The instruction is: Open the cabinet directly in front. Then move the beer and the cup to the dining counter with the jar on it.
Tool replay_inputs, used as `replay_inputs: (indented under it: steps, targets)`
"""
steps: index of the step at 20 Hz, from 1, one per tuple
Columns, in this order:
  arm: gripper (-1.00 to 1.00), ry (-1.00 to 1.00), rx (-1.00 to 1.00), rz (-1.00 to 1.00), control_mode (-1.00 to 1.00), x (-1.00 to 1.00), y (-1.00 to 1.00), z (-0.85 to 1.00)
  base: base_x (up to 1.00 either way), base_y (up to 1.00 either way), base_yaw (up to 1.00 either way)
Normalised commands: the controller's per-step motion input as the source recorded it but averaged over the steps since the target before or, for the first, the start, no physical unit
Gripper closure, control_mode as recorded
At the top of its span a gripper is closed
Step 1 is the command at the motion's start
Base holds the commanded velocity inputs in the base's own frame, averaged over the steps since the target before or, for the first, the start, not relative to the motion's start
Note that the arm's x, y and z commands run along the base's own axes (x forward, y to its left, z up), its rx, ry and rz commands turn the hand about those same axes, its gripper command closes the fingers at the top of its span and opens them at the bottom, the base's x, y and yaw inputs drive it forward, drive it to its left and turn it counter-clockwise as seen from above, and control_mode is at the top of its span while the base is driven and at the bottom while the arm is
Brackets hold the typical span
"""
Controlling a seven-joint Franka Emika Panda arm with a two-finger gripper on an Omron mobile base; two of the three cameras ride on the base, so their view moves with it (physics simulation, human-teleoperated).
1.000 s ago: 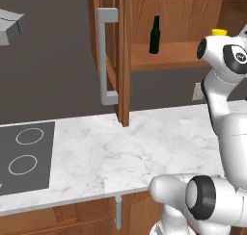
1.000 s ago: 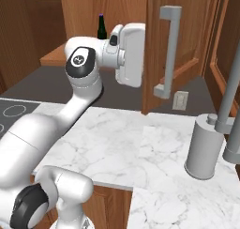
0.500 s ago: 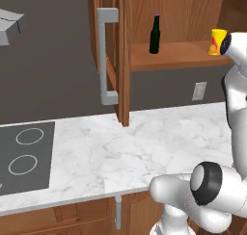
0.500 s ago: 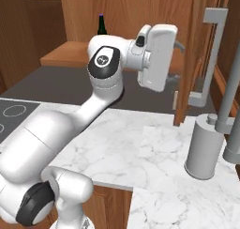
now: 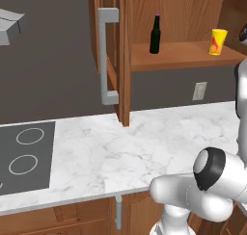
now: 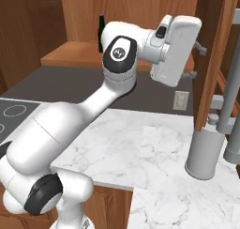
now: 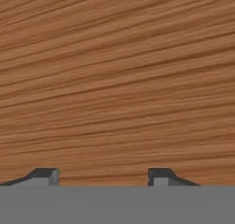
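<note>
The cabinet stands open, its left door (image 5: 123, 56) swung out toward me with its grey bar handle (image 5: 107, 56). On the shelf (image 5: 183, 58) inside stand the dark beer (image 5: 155, 34) at left and the yellow cup (image 5: 218, 41) at right. The beer's neck (image 6: 101, 22) peeks out behind my arm. My gripper (image 6: 197, 61) is up at shelf height against the inner face of the right door (image 6: 215, 59). In the hand view wood grain lies close ahead, and my gripper (image 7: 103, 177) is open with nothing between its tips. The dining counter and the jar are out of view.
A marble worktop (image 5: 159, 142) runs below the cabinet, with a dark cooktop (image 5: 24, 157) at its left. A tall grey cylinder (image 6: 204, 153) and grey pipes (image 6: 232, 129) stand at the worktop's right. A wall socket (image 5: 198, 91) sits under the shelf.
My arm has swung to the right and the right door has gone further open with it. The cup, earlier behind my arm in the left base view, is uncovered.
</note>
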Motion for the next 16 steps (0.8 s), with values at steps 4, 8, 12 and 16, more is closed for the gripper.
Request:
replay_inputs:
  steps: [4, 8, 12, 16]
  targets:
    - [-1.00, -0.14, 0.15, 0.03, -1.00, 0.00, -0.26, 0.00, 0.00, 0.00, 0.00]
    - [-1.00, -0.29, 0.08, 0.16, -1.00, -0.32, 0.09, -0.12, 0.00, 0.00, 0.00]
    - [-1.00, -0.34, 0.01, 0.16, -1.00, -0.34, 0.40, -0.11, 0.00, 0.00, 0.00]
    - [-1.00, -0.09, 0.00, 0.19, -1.00, -0.07, 0.52, -0.11, 0.00, 0.00, 0.00]
